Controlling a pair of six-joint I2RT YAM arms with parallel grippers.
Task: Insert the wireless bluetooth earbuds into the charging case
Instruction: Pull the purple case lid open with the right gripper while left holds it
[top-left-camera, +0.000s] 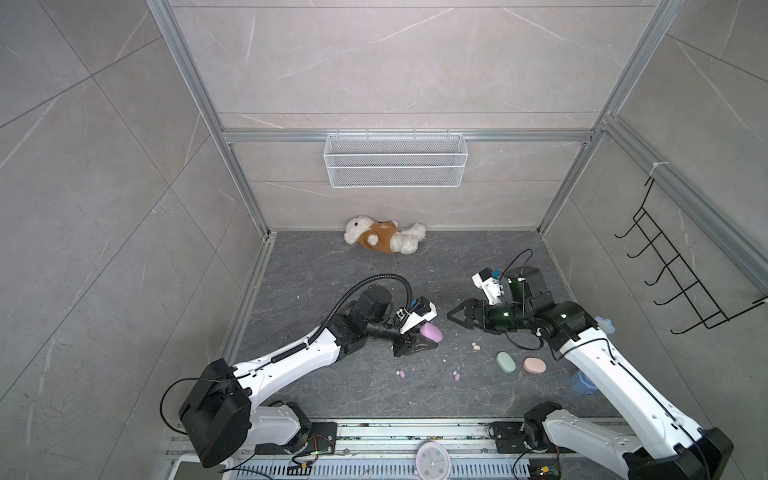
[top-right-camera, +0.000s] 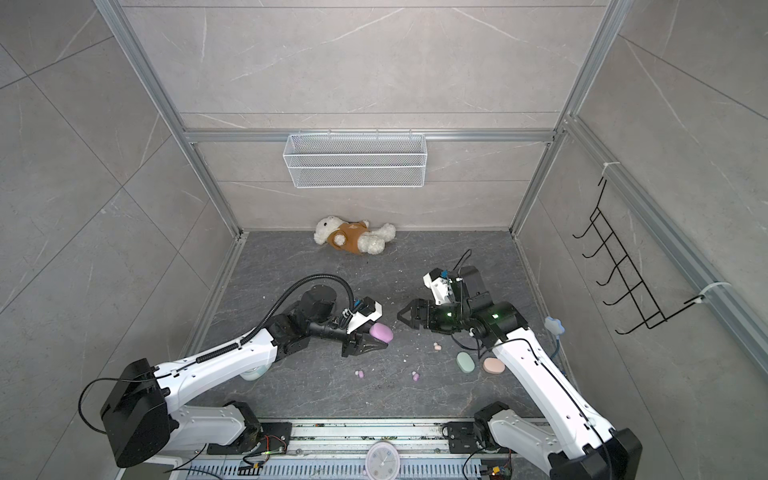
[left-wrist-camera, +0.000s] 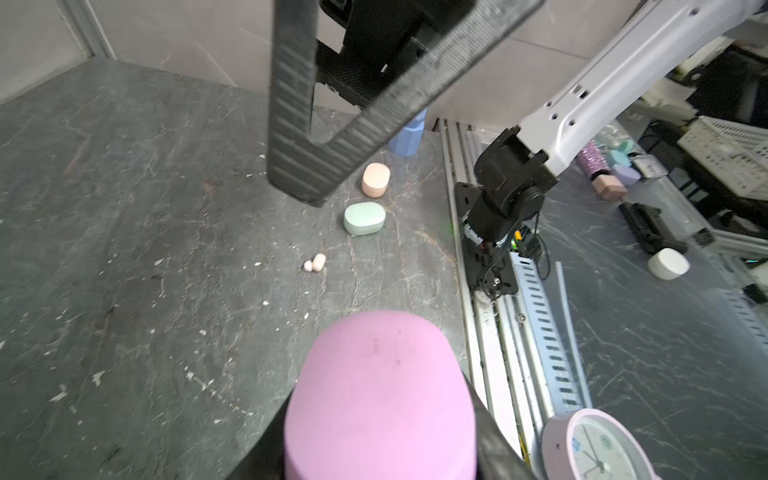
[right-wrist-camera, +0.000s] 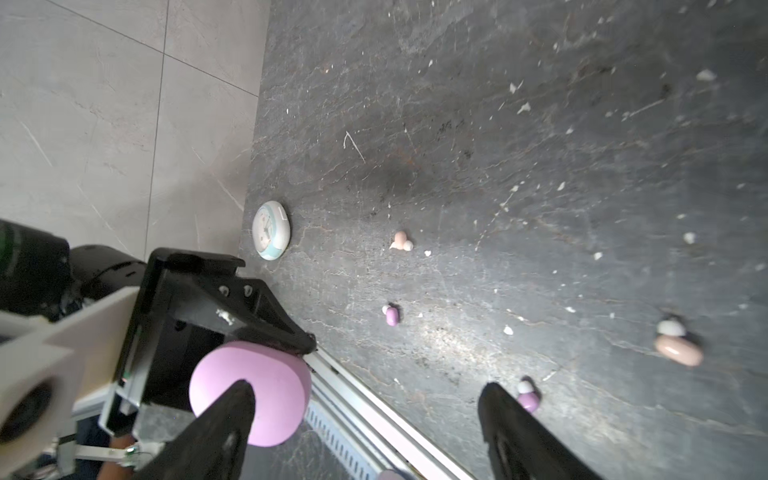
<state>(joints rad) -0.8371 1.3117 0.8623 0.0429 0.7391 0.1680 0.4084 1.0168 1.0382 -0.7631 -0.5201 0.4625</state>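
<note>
The left pincer (top-left-camera: 432, 338) pinches the lilac case (top-left-camera: 430, 331), held above the table (top-left-camera: 332, 395). The right pincer (top-left-camera: 452, 316), spread wide, stands at its 2 o'clock. One lilac earbud (top-left-camera: 401, 374) lies at 7 o'clock, a second earbud (top-left-camera: 457, 377) at 5. The case looks closed, so I think the lid must be opened next.

We've got our left gripper (top-left-camera: 433, 339) clamped tight and our right gripper (top-left-camera: 454, 316) spread wide, tips facing each other.

We see a dark stone table (top-left-camera: 324, 399). On it lie a toy bear (top-left-camera: 384, 237), a mint case (top-left-camera: 505, 363) just beside a peach case (top-left-camera: 534, 365), lilac earbuds (top-left-camera: 401, 374), a peach earbud (top-left-camera: 475, 346) and white crumbs (right-wrist-camera: 705, 75).
</note>
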